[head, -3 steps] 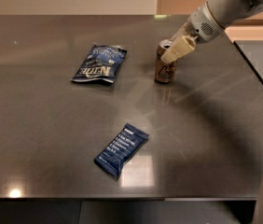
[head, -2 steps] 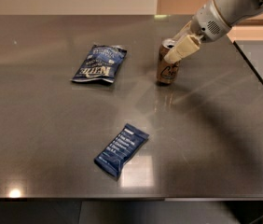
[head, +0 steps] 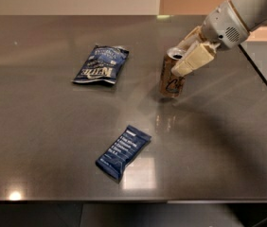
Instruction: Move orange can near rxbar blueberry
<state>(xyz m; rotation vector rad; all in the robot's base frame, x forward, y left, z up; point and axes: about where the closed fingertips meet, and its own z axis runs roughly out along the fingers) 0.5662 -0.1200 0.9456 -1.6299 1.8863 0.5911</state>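
Note:
The orange can (head: 172,79) is held slightly tilted just above the dark table (head: 39,126), right of centre, its silver top facing up. My gripper (head: 186,52) comes in from the upper right, and its cream fingers (head: 192,61) are closed on the can's upper part, one in front and one behind. The rxbar blueberry (head: 123,152), a flat dark navy wrapper with white text, lies toward the front of the table, below and left of the can and well apart from it.
A crinkled blue chip bag (head: 101,64) lies left of the can. The table's right edge (head: 266,79) runs diagonally close behind the arm. The front edge (head: 124,200) is just past the bar.
The can, held by the gripper, has moved a little toward the table's front, closer to the bar. The bar and the chip bag have not moved.

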